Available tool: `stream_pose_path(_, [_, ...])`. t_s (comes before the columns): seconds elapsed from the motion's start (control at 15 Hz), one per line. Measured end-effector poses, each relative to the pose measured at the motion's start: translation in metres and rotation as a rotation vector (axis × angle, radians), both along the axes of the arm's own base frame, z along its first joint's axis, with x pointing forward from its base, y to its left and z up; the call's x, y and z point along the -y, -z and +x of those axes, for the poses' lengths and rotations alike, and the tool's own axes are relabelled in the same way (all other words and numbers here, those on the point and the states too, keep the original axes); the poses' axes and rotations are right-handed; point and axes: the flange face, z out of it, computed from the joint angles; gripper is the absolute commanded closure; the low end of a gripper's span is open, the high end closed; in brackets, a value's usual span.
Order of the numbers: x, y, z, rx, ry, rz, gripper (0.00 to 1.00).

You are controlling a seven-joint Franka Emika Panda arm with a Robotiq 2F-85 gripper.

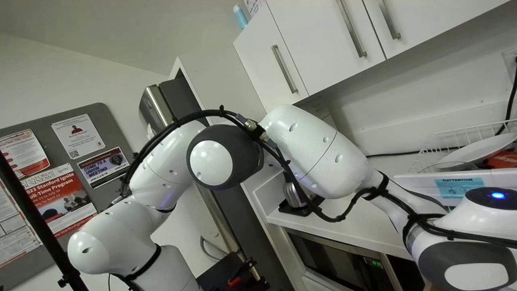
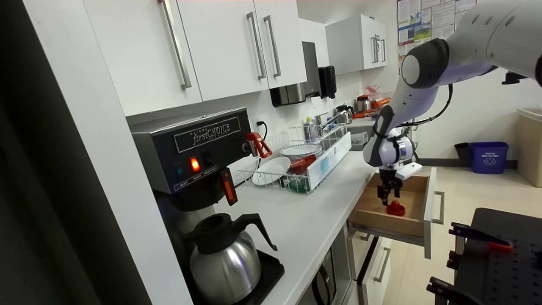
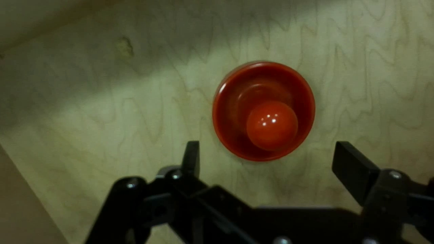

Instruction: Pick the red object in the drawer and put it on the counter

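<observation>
The red object (image 3: 264,112) sits inside the pulled-out drawer (image 2: 383,223), lower than the tabletop (image 2: 292,216) beside it. The fingers (image 3: 354,171) hang near the red object, spread wide apart.

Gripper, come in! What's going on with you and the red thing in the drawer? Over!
Gripper open, holding nothing. Red object sitting in open drawer. Wrist view: nothing seen between them.

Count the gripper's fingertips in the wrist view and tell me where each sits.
2. One fingertip sits lower left of the red object in the picture, the other fingertip lower right, a wide gap between them. Neither is hidden.
</observation>
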Motion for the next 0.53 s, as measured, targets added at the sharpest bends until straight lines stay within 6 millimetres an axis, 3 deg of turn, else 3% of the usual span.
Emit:
stream_pose_path(0.33, [-0.0045,0.0056,0.0019,-0.021,-0.021,-0.01,0.0])
stream_pose_path(0.47, [-0.0043,0.0062,0.0012,-0.029,-0.024,-0.014,0.1])
stream_pose_path(0.53, [-0.0042,0.0065,0.0006,-0.034,-0.027,-0.014,0.22])
